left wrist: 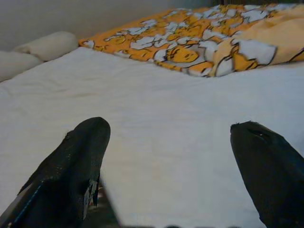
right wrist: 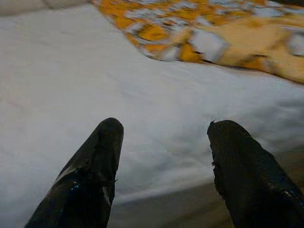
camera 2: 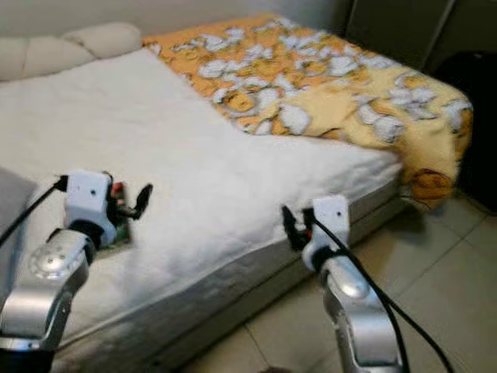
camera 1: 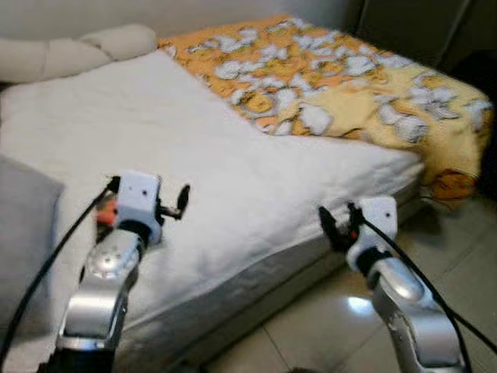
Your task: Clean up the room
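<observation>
One wide bed [camera 1: 233, 171] with a white quilted cover takes up most of the room, standing on a pale tiled floor [camera 1: 458, 264]. Its far corner carries a rumpled orange and yellow blanket [camera 1: 349, 85] that hangs over the edge. Cream pillows [camera 1: 78, 50] lie along the wall, a grey cushion [camera 1: 23, 233] nearer. The left gripper [left wrist: 168, 166] hovers over the mattress, fingers spread and empty; the right gripper [right wrist: 164, 166] at the bed's edge, likewise released.

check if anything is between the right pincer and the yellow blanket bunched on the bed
Nothing visible blocks it. Bare white mattress lies between the open right pincer and the blanket.
</observation>
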Motion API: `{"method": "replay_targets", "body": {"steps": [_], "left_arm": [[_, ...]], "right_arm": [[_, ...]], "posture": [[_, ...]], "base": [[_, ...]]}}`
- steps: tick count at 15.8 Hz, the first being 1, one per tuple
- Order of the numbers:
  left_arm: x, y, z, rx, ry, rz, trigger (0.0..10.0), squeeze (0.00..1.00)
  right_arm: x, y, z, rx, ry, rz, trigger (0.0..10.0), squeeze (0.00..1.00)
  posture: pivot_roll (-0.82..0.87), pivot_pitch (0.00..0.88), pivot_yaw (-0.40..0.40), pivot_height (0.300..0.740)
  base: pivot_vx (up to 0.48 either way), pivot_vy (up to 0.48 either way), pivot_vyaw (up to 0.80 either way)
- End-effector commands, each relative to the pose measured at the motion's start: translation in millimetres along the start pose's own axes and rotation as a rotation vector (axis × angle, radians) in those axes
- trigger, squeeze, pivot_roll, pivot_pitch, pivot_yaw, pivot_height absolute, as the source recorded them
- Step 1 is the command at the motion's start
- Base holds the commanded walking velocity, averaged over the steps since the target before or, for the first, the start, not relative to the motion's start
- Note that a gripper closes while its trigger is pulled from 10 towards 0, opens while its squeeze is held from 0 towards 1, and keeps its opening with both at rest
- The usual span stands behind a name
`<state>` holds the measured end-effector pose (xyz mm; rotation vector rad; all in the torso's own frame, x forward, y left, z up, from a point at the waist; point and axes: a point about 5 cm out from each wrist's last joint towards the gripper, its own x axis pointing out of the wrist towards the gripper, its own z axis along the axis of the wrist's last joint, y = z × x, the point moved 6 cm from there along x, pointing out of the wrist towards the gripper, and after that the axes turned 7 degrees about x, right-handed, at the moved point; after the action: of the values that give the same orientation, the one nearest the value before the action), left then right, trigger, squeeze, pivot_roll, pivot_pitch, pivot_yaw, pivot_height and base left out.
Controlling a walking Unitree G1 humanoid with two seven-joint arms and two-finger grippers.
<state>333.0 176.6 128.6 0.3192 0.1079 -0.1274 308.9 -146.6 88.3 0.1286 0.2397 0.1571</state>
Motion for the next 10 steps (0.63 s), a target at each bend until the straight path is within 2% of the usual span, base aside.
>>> {"method": "replay_targets", "body": {"steps": [1,4,6,8,10], "left_arm": [[-4.5,7.7,-4,0.012,0.031,0.041,10.0,1.00],[-7.6,10.8,-8,0.015,0.063,0.057,10.0,1.00],[-10.1,10.6,-10,0.007,0.080,0.057,10.0,1.00],[-10.5,9.8,-12,0.007,0.091,0.058,10.0,1.00],[-10.9,9.6,-13,0.010,0.098,0.060,10.0,1.00]], "right_arm": [[0.9,3.3,4,-0.002,-0.015,0.012,10.0,0.00],[3.8,1.4,9,-0.018,-0.031,0.001,10.0,0.00],[3.2,-5.7,9,-0.008,-0.039,-0.032,10.0,0.00],[3.8,-6.5,10,0.020,-0.048,-0.027,10.0,0.00],[8.1,-5.9,13,0.010,-0.052,-0.039,10.0,0.00]], "posture": [[-0.03,0.000,0.001,0.740],[-0.04,0.000,0.003,0.740],[-0.05,0.000,0.014,0.740],[-0.05,0.000,0.013,0.740],[-0.05,0.000,0.007,0.740]], "base": [[0.000,-0.386,0.00],[0.000,-0.341,0.00],[0.000,-0.356,0.00],[0.000,-0.412,0.52],[0.000,-0.428,0.54]]}}
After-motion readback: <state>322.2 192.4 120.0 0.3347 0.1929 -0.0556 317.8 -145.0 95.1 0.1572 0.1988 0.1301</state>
